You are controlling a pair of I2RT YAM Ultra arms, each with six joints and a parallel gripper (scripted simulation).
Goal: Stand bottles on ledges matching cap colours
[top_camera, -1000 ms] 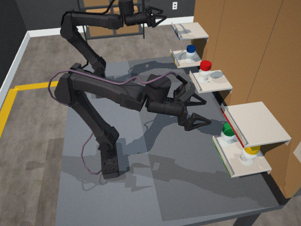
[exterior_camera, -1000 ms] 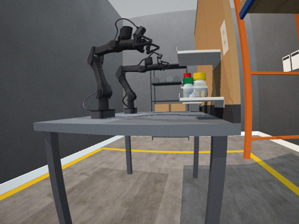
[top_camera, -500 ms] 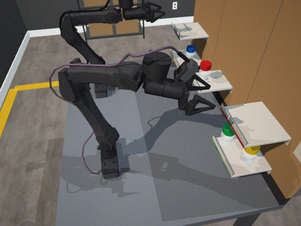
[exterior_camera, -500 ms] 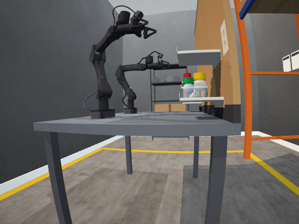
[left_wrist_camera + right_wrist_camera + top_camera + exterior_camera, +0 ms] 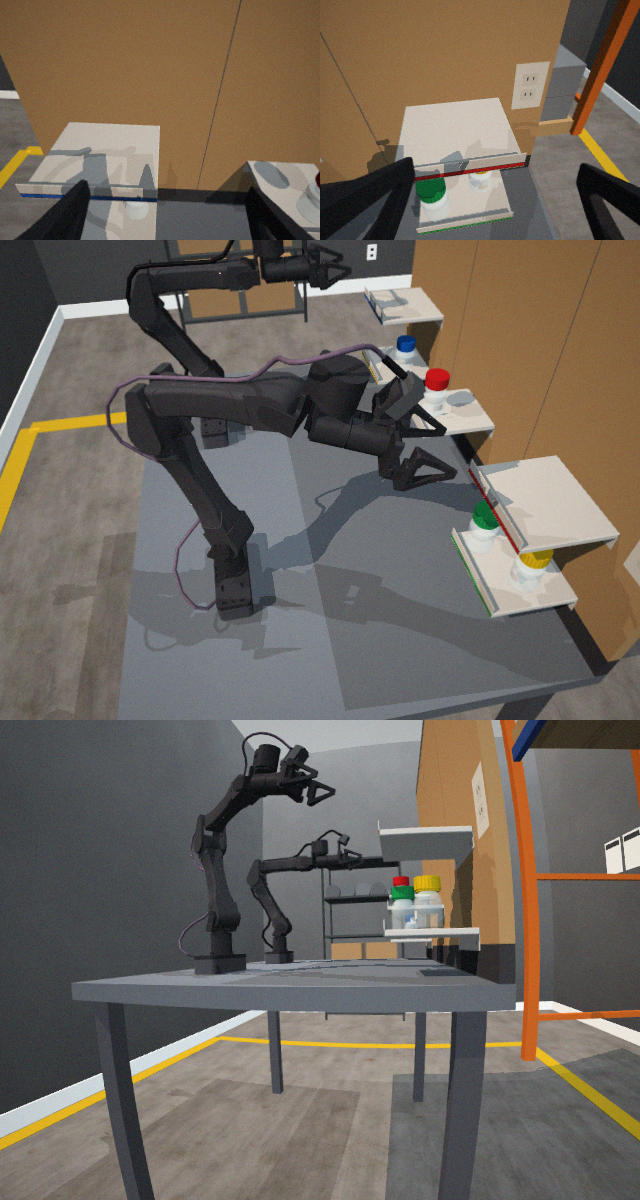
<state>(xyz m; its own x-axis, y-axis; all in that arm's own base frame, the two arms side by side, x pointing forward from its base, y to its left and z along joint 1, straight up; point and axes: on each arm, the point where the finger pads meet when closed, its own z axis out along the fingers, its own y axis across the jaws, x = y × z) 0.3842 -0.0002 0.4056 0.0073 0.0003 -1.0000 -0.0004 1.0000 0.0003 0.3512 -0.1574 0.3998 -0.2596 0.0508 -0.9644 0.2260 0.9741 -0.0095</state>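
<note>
Four white bottles stand on wall ledges. The blue-capped bottle is on the yellow-strip ledge. The red-capped bottle is on the ledge beside it, whose strip my arm hides. The green-capped bottle and the yellow-capped bottle share the green-strip ledge. The red-strip ledge and the blue-strip ledge are bare. My left gripper is open and empty, raised in front of the blue-strip ledge. My right gripper is open and empty, raised facing the red-strip ledge.
A brown wall panel carries the ledges along the table's right edge. An orange rack post stands past the table's end. A dark shelf unit stands behind the table.
</note>
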